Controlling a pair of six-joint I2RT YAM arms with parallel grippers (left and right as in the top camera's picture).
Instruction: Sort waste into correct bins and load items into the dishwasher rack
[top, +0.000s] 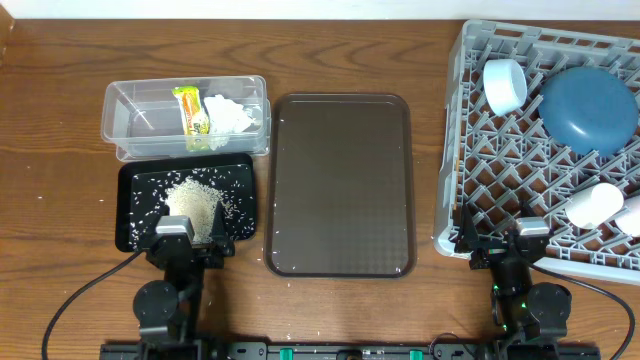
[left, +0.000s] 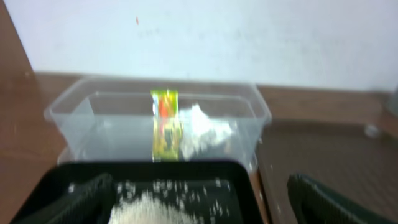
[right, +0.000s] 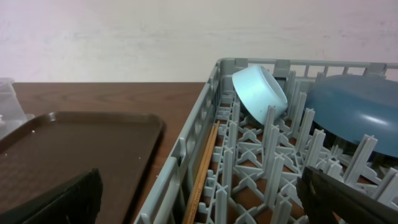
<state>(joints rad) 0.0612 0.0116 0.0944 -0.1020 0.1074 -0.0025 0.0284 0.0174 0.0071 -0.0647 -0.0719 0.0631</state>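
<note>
The clear tub (top: 125, 120) holds the snack wrapper (top: 190, 110) and white tissue (top: 228, 115); both also show in the left wrist view, the wrapper (left: 165, 124) and the tissue (left: 202, 134). The black tray (top: 128, 210) holds a pile of rice (top: 193, 200). The grey rack (top: 500, 170) holds the white bowl (top: 505, 85), blue bowl (top: 590, 108) and two white cups (top: 594, 204). A chopstick (right: 202, 171) lies along the rack's left inside wall. My left gripper (left: 205, 205) is open at the black tray's near edge. My right gripper (right: 202, 205) is open at the rack's near left corner.
A large brown serving tray (top: 340, 185) lies between the black tray and the rack, and shows left in the right wrist view (right: 74, 149). A few rice grains lie scattered on the wood near the table's front edge. A wall stands behind the table.
</note>
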